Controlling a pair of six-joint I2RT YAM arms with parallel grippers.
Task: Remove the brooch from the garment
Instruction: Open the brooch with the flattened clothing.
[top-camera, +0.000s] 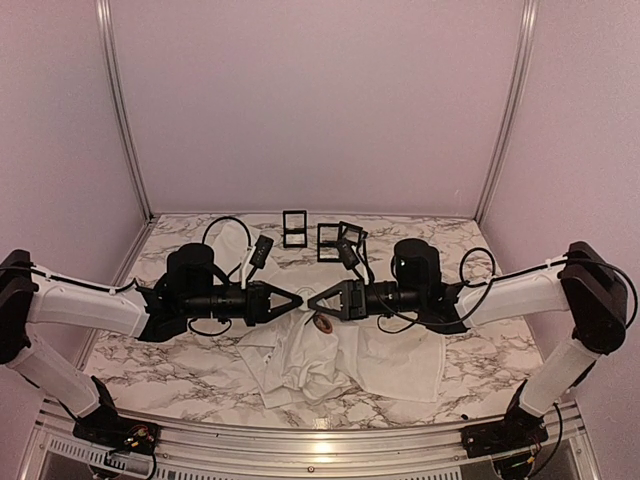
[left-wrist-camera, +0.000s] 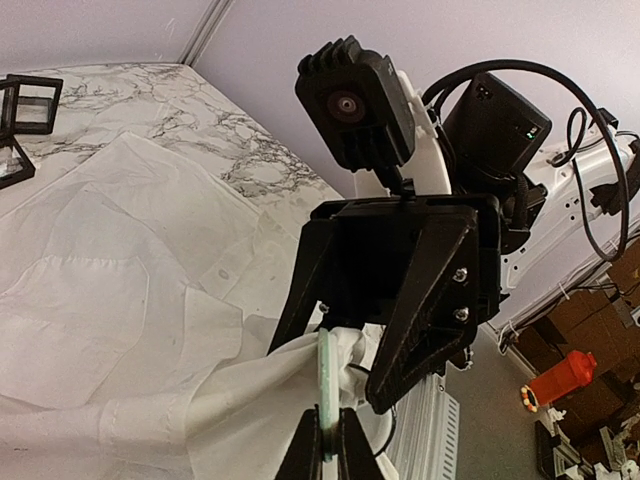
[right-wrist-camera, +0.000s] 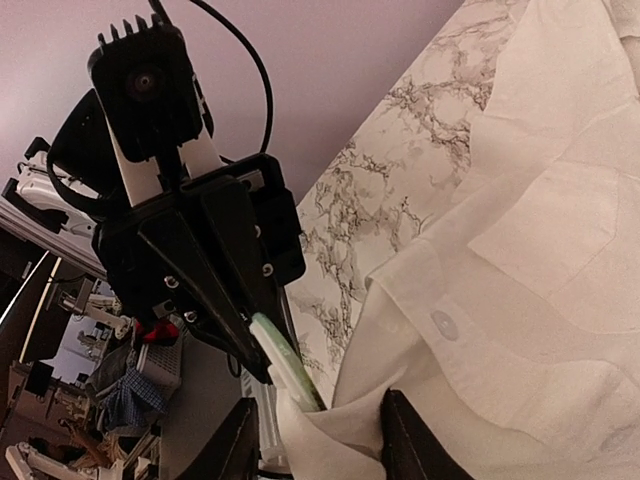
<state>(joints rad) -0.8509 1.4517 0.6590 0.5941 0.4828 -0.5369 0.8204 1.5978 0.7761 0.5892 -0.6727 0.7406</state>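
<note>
The garment (top-camera: 400, 365), a white button-up shirt, lies crumpled on the marble table, with one fold pulled up between the two arms. The brooch (left-wrist-camera: 327, 370) is a thin pale green disc seen edge-on, pinned in that raised fold. My left gripper (left-wrist-camera: 330, 418) is shut on the disc's lower rim. Opposite it, the right gripper's fingers (left-wrist-camera: 420, 300) straddle the bunched cloth just behind the disc. In the right wrist view the right gripper (right-wrist-camera: 320, 440) is open around a wad of the garment (right-wrist-camera: 540, 250), and the brooch (right-wrist-camera: 285, 362) stands above it. Both grippers (top-camera: 296, 300) (top-camera: 313, 300) meet tip to tip above the table's middle.
Several small black square frames (top-camera: 328, 242) stand at the back of the table, one of them (left-wrist-camera: 25, 105) at the left wrist view's far left. A metal rail (top-camera: 300, 440) runs along the near edge. A small brown oval (top-camera: 322, 323) shows under the fingertips.
</note>
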